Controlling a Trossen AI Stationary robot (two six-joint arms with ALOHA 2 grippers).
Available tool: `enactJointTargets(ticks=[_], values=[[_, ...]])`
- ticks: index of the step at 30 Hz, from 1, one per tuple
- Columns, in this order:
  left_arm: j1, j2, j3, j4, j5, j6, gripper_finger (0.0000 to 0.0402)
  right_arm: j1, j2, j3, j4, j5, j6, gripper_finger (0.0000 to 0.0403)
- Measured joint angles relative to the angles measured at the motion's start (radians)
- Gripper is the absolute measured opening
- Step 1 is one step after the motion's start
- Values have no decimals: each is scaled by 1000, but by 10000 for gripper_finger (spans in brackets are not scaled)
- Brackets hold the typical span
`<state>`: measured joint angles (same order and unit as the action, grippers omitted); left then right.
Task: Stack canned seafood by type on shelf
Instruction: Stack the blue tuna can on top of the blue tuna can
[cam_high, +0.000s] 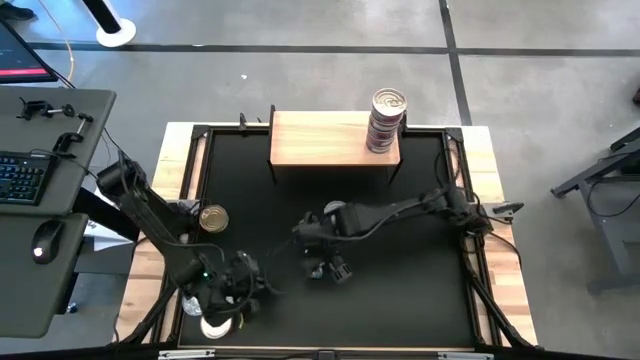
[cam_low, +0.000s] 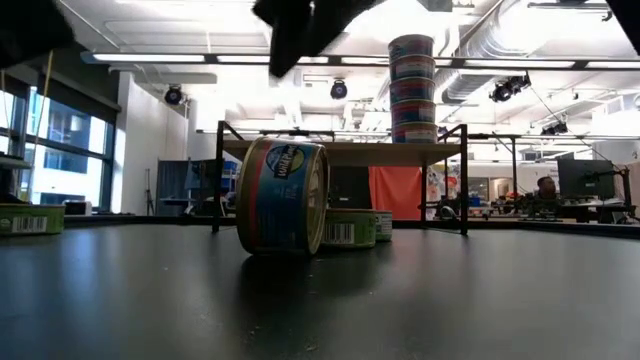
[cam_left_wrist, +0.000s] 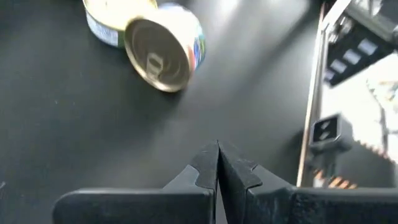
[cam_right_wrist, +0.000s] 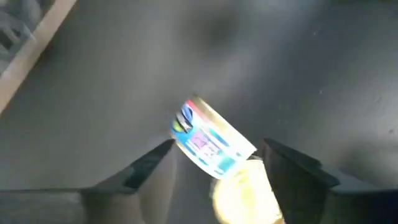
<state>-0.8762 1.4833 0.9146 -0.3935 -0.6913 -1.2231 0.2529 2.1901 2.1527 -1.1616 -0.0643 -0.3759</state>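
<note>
A tall stack of tins stands on the right end of the pale wood shelf; the low view shows the same stack. One blue-labelled tin stands on its rim mid-table, next to a flat green-labelled tin. My right gripper hovers open above the rim-standing tin, with a finger off each side and a gold lid beside it. My left gripper is shut near the table's near-left. It faces the tilted tin.
A gold-topped tin lies flat on the table's left part, and a bright-topped tin sits by the left arm at the near edge. A wooden frame borders the black tabletop. A desk with a keyboard stands to the left.
</note>
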Motion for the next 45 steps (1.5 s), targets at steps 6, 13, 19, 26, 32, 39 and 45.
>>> enactJointTargets(ticks=[6, 13, 19, 26, 32, 39, 45], values=[[-22, -42, 0, -2, -84, -30, 0, 50, 75, 38, -52, 149, -204, 267], [-23, -43, 0, -2, -113, -33, 0, 73, 119, 39, -50, 174, -284, 268], [-21, -43, 0, -4, -116, -32, 0, 71, 149, 39, -29, 249, -360, 268], [-21, -43, 0, -5, -116, -30, 0, 64, 180, 39, -26, 235, -393, 268], [-21, -44, 0, -4, -116, -30, 0, 61, 198, 38, -16, 213, -388, 251], [-20, -158, 8, -8, -135, 61, 0, 62, 141, 38, 41, 193, -299, 169], [-17, -329, 8, -110, -280, 194, 0, 57, 30, 38, 49, 229, -174, 169]])
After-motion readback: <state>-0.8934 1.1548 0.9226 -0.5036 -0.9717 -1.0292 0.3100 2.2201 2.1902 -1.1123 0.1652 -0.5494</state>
